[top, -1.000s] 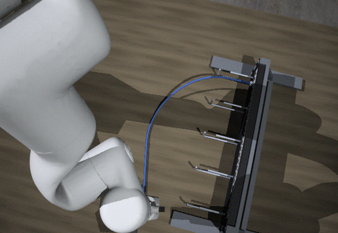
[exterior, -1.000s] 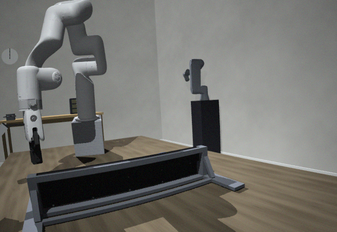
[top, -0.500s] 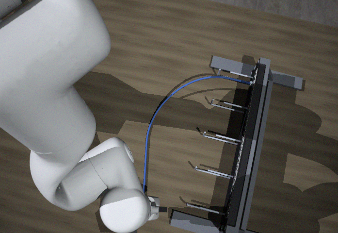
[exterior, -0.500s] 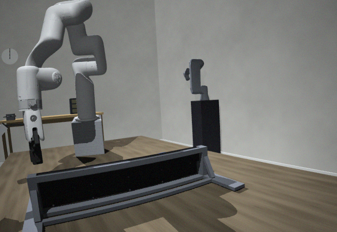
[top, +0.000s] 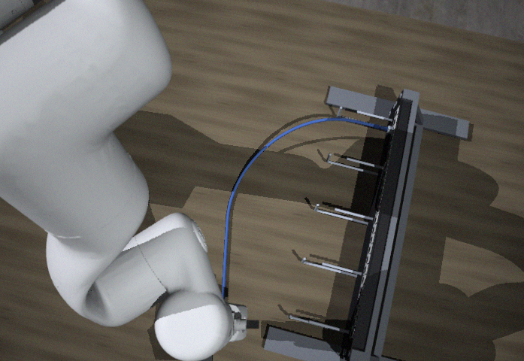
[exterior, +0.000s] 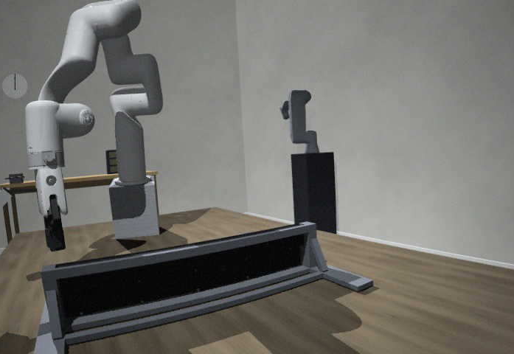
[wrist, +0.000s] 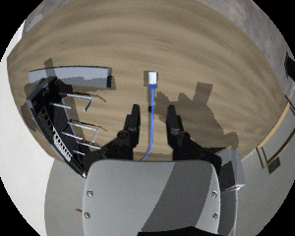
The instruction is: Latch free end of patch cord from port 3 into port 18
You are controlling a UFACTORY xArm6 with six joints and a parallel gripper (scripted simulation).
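My arm (top: 96, 85) (exterior: 80, 48) fills the left of the top view, folded so the gripper (top: 252, 324) (exterior: 55, 245) (wrist: 153, 113) points down; probably placed to straddle the cord for a grasp. The rack (top: 388, 242) (exterior: 182, 251) (wrist: 48, 88) stands upright on its feet down the right side, port face toward me; being loose, it may slide when I push. Its near foot (top: 301, 340) (wrist: 74, 76) lies lower centre, between gripper and panel: a low obstacle. Fingers part-way spread, nothing held. Blue cord (top: 228, 213) (wrist: 151, 128) arcs from upper right to the wrist, passing between them in the wrist view. Free plug (wrist: 154, 78), upper centre there, lies beyond the fingertips; hidden from above. Latch side: can't tell. Wire guides (top: 340, 215) (wrist: 78, 96) jut from the panel and could snag cord or fingers. I'd judge the grasp comes next, insertion well off.
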